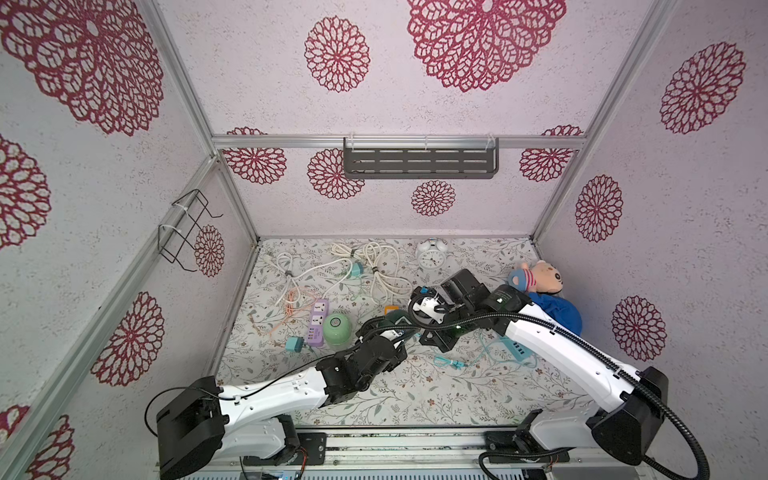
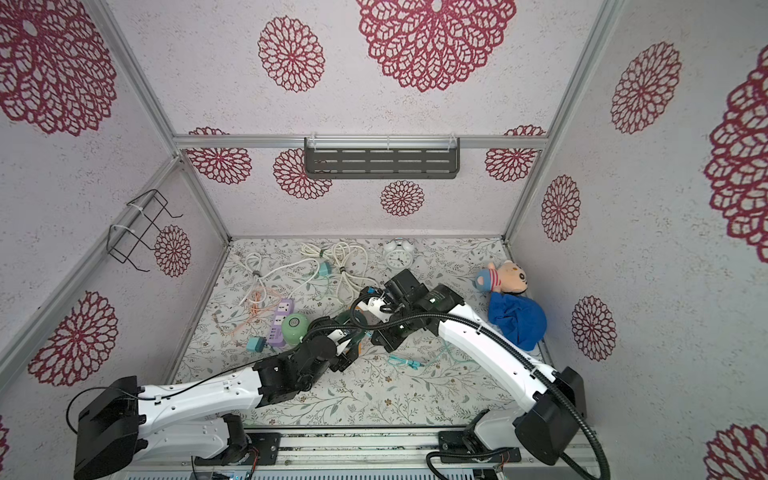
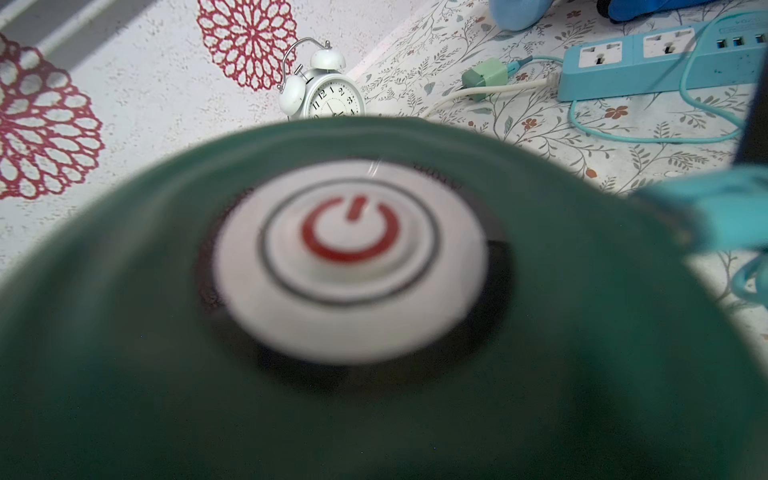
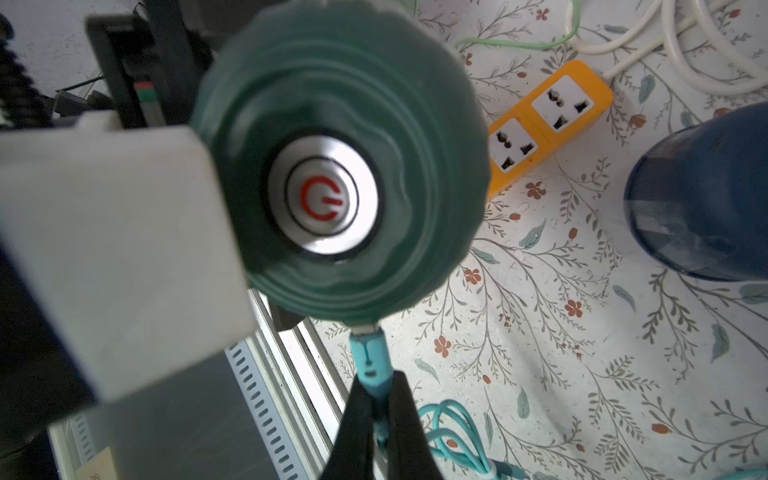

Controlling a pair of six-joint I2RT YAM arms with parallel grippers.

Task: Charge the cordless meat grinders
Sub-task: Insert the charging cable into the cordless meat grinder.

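left hand [image 1: 392,332] clasps dark green grinder [image 4: 324,195] wide-jawed at mid surface [image 1: 415,395], right hand [image 4: 376,386] pinching teal plug [image 4: 371,370] at its rim; off-axis push could jam or bend the plug, or twist the grinder loose.

Dark green grinder [image 3: 374,395] blurred and cut off by three frame edges, hiding lower half of alarm clock [image 3: 328,93]; navy grinder [image 4: 706,195] cropped at picture edge.

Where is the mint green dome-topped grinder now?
In both top views the mint green grinder stands left of centre, beside the long purple power strip.
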